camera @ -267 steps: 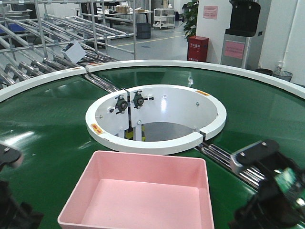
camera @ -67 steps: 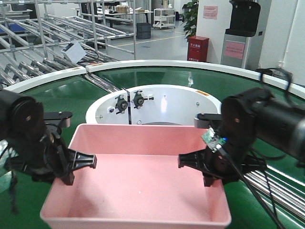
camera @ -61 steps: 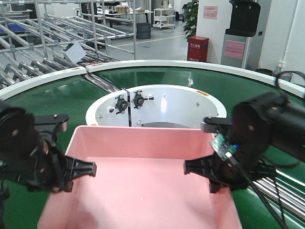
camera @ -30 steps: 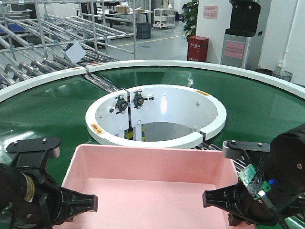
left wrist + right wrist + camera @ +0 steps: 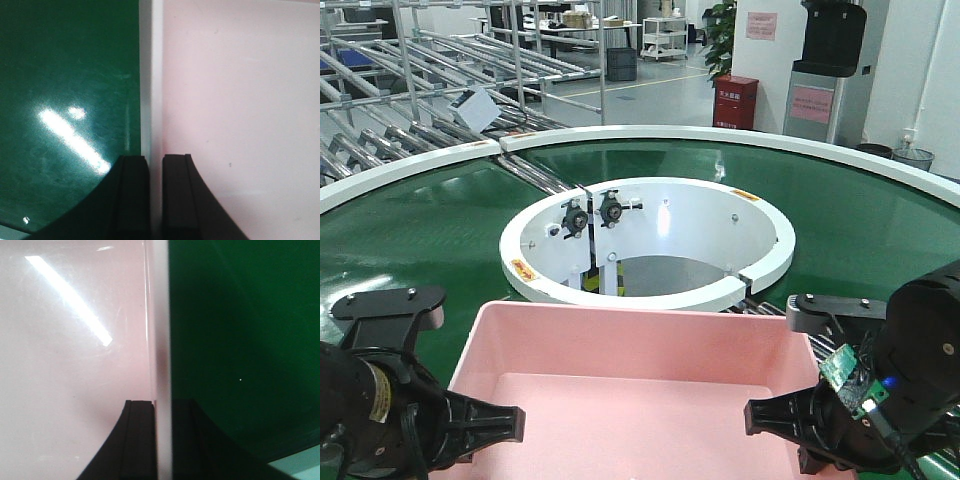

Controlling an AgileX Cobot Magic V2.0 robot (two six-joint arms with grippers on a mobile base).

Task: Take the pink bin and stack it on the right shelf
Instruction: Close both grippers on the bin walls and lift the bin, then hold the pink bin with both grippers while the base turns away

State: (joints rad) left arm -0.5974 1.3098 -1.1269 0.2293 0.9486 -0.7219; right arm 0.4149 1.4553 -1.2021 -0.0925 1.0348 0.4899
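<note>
Hardly anything has moved in the last half second; bin and arms sit as before. Against the earliest frame, both arms are now at the bin's short sides.

Front view: pink bin [image 5: 640,400] at bottom centre, over the near part of the green conveyor belt [image 5: 440,230], in front of the white ring [image 5: 650,290]. Left gripper [image 5: 505,425] meets its left wall, right gripper [image 5: 765,418] its right wall. Cannot tell whether the bin's base rests on the belt.

Left wrist view: left gripper [image 5: 155,167] clamped on the bin's rim, one black finger [image 5: 132,195] outside over the belt [image 5: 70,75], the other inside over the pink floor [image 5: 240,100].

Right wrist view: right gripper [image 5: 163,407] likewise pinches the rim, inner finger [image 5: 137,440] on the pink side [image 5: 75,340], the outer one over the belt [image 5: 240,315].
</note>
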